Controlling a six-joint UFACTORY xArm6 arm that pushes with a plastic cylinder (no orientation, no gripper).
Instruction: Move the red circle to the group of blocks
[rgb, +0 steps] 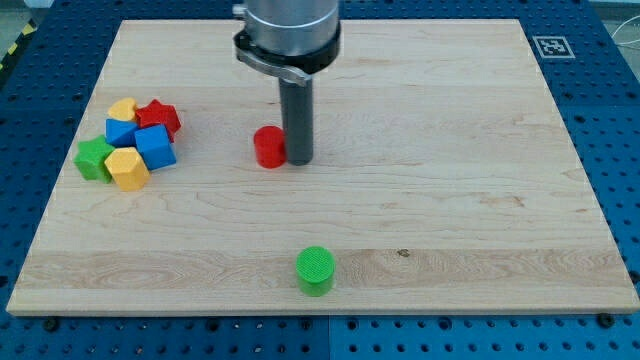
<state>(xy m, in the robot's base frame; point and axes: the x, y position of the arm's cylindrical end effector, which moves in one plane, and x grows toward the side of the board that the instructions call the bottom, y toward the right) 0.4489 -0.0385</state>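
Note:
The red circle (268, 146) lies on the wooden board (450, 200), left of centre. My tip (299, 159) stands right against its right side, touching it. The group of blocks sits at the view's left: a red star (158, 117), a yellow block (123, 110), two blue blocks (121, 132) (155, 146), a green block (94, 158) and a yellow hexagon (127, 168). The red circle is about a hundred pixels to the right of the group.
A green circle (316, 270) lies near the board's bottom edge, below my tip. A black-and-white marker tag (551, 46) is at the board's top right corner. Blue perforated table surrounds the board.

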